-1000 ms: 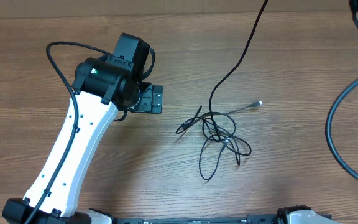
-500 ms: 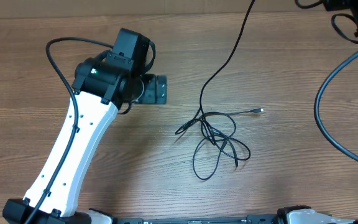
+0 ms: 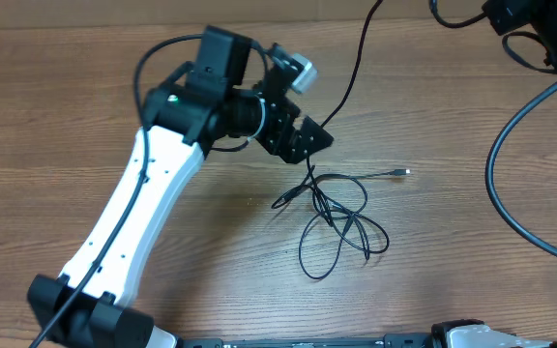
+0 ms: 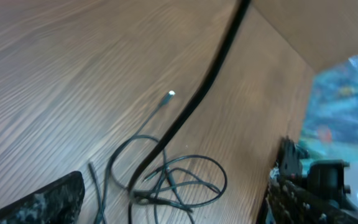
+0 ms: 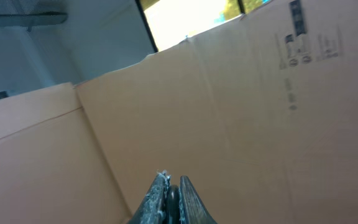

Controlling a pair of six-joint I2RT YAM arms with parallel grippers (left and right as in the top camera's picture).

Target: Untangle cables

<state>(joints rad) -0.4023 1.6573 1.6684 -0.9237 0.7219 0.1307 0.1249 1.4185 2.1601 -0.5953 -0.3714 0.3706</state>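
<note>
The cables (image 3: 337, 208) are thin black cords in a loose tangle of loops on the wooden table, with a small plug end (image 3: 406, 172) lying to the right. One long strand (image 3: 351, 68) runs from the tangle up past the table's far edge. My left gripper (image 3: 303, 137) is open, just above and left of the tangle. In the left wrist view the loops (image 4: 166, 180) lie between its spread fingers (image 4: 179, 186), untouched. My right gripper (image 5: 171, 186) is shut on a thin black cable and faces a cardboard wall.
A thick black arm wire (image 3: 496, 184) curves along the right side of the table. Part of the right arm (image 3: 535, 24) shows at the top right corner. A cardboard wall (image 5: 241, 112) stands behind the table.
My left arm has swung right and turned its gripper toward the tangle. The long strand's upper part has shifted left, dragging the tangle slightly. The right arm has come into the top right.
</note>
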